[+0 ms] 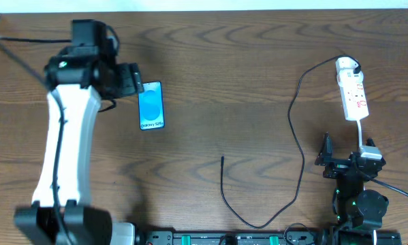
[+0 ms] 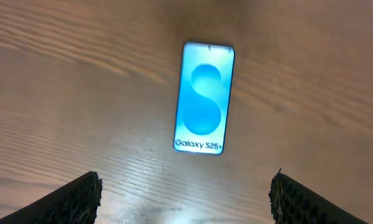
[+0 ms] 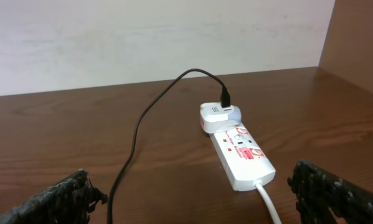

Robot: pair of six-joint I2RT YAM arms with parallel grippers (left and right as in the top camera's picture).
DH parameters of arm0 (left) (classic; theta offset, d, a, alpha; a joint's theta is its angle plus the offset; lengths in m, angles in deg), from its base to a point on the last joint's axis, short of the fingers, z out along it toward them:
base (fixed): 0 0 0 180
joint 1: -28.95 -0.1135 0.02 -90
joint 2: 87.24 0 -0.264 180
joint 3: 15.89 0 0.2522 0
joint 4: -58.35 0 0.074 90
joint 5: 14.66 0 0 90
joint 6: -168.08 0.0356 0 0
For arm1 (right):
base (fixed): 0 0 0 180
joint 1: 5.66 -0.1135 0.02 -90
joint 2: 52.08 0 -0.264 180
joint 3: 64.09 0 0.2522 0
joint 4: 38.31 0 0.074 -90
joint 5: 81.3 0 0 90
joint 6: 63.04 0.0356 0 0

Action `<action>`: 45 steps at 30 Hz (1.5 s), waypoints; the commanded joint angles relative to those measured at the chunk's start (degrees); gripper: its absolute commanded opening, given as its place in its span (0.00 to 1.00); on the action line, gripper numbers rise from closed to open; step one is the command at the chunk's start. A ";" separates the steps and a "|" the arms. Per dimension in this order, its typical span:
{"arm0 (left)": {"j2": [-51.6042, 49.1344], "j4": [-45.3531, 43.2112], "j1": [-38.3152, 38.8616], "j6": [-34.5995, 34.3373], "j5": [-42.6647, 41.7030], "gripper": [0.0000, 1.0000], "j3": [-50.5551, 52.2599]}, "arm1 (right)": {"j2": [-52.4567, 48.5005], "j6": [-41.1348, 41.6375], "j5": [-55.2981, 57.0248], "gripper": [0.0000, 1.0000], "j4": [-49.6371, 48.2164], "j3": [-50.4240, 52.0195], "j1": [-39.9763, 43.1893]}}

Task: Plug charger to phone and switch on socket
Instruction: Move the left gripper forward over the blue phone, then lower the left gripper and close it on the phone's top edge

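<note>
Wide open, left hand point(image 2: 185, 183) and right hand point(image 3: 189, 177) hold nothing; phone point(image 2: 204, 98) lies lengthwise front-to-back, text end toward robot.

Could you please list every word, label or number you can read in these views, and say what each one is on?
"Galaxy S25+": white text at the bottom of the phone screen.
"S": large pale shape on the same screen.
Red marks on the socket: too small to read.
Grey mark on the white adapter: too blurred to read.
</note>
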 commanded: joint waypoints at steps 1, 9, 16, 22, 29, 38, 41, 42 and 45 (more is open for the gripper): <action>-3.93 0.81 1.57 -0.74 0.50 0.86 -1.05 | 0.39 0.74 0.48 0.99 0.07 0.24 0.13; -9.07 0.92 1.95 -0.72 0.50 0.86 -0.87 | 0.39 0.74 0.48 0.99 0.07 0.24 0.13; -9.94 -0.13 1.95 -0.76 0.48 0.26 -0.72 | 0.39 0.74 0.48 0.99 0.07 0.24 0.13; -9.94 -0.55 1.95 -1.31 0.13 0.97 -0.72 | 0.39 0.74 0.48 0.99 0.07 0.24 0.13; -9.97 -2.91 2.29 0.72 -2.38 0.98 -0.72 | 0.39 0.74 0.48 0.99 0.07 0.24 0.13; -12.44 -2.58 3.39 0.74 -0.35 0.98 -0.50 | 0.39 0.74 0.48 0.99 0.07 0.24 0.13; -14.03 -2.95 3.39 0.76 -0.37 0.98 -0.50 | 0.39 0.74 0.48 0.99 0.07 0.24 0.13; -14.67 -3.04 3.39 0.74 -0.37 0.98 -0.50 | 0.39 0.74 0.48 0.99 0.07 0.24 0.13; -16.83 -3.21 3.39 0.76 -0.37 0.98 -0.50 | 0.39 0.74 0.48 0.99 0.07 0.24 0.13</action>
